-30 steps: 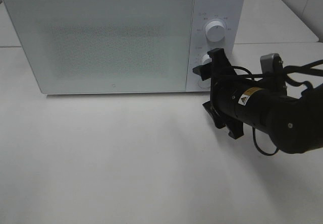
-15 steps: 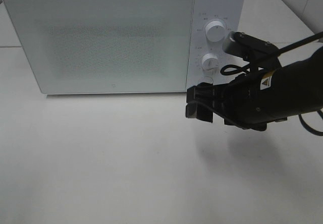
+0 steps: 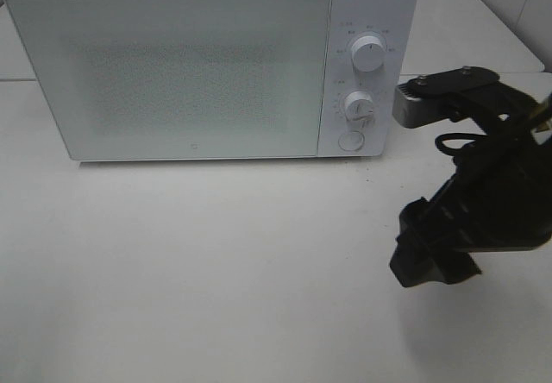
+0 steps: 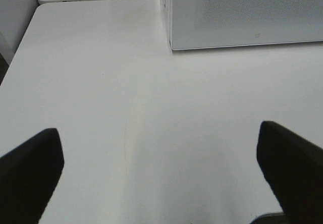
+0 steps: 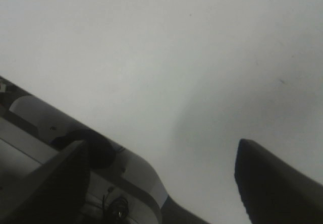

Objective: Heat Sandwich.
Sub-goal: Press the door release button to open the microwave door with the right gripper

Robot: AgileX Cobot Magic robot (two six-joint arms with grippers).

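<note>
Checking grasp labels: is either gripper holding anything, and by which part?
Nothing held: the left gripper and right gripper both stand open over the table.

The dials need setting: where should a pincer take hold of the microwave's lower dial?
Probably the lower dial's round rim, pinched across opposite sides, coming straight at the microwave's front: the knob stands proud of that upright face.

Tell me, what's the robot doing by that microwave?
Nothing is being held right now. The white microwave stands on the table with its door shut. The right gripper hovers open and empty over the table, in front of the microwave's knob side. The left gripper is open too, above the table, facing the microwave. No sandwich shows in any view.
</note>
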